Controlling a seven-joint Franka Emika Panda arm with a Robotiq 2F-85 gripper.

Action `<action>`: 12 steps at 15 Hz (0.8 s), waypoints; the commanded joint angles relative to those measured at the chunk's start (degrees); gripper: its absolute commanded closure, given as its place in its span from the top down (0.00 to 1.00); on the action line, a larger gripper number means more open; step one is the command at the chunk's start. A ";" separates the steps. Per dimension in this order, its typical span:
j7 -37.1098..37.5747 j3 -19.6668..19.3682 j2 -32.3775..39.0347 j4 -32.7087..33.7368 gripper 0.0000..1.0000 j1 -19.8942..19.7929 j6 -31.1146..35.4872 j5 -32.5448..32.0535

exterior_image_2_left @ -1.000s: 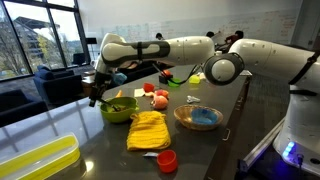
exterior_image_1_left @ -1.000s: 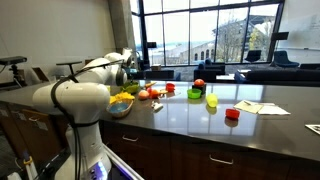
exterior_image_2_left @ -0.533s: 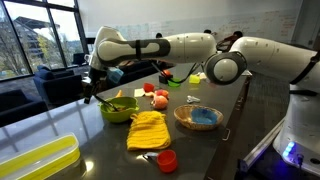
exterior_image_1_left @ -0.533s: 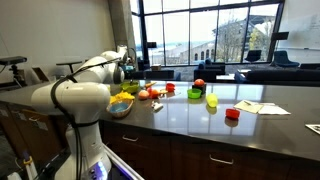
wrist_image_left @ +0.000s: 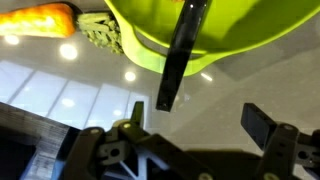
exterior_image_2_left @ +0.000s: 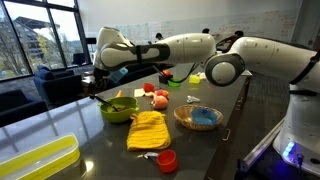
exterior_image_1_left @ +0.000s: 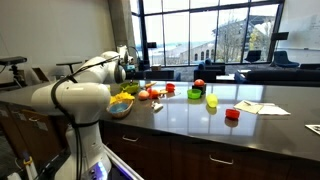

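1. Lab kitchen counter: Robotiq gripper (wrist_image_left: 195,112) hangs low beside a lime-green bowl (wrist_image_left: 250,30), jaws spread wide, holding nothing.
2. A black utensil handle (wrist_image_left: 180,55) sticks out over the bowl's rim above the dark countertop (wrist_image_left: 60,95). A carrot (wrist_image_left: 40,18) shows next to the bowl's edge.
3. Long axis in wrist view: runs bowl-to-gripper, slightly slanted. Free end points at the gap betw. the jaws, nearer one finger; working end hidden in the bowl.
4. Risk, prob.: an off-centre close could shove the handle sideways, levering on the rim and tipping the bowl or spilling its contents.
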 commanded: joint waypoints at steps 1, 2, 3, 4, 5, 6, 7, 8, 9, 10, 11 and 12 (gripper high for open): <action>4.18 -1.47 -0.89 -1.04 1.00 -0.16 -0.06 -1.33; 4.66 -1.58 -0.88 -1.18 1.00 -0.28 -0.37 -1.24; 4.92 -1.38 -0.82 -1.34 1.00 -0.52 -0.61 -0.95; 5.21 -1.31 -0.26 -0.53 1.00 -0.69 -1.33 -0.85; 5.68 -1.27 0.33 0.27 1.00 -0.88 -2.06 -0.77; 5.72 -1.08 0.60 0.56 1.00 -1.09 -2.62 -0.61; 5.86 -0.94 0.68 0.58 1.00 -1.32 -3.16 -0.47; 6.07 -0.92 0.85 0.62 1.00 -1.47 -3.52 -0.46; 6.00 -0.80 0.89 0.63 1.00 -1.61 -3.93 -0.38; 6.00 -0.80 1.04 0.66 1.00 -1.73 -4.18 -0.40; 5.89 -0.73 1.09 0.69 1.00 -1.84 -4.54 -0.36; 5.75 -0.62 1.12 0.74 1.00 -1.92 -4.87 -0.29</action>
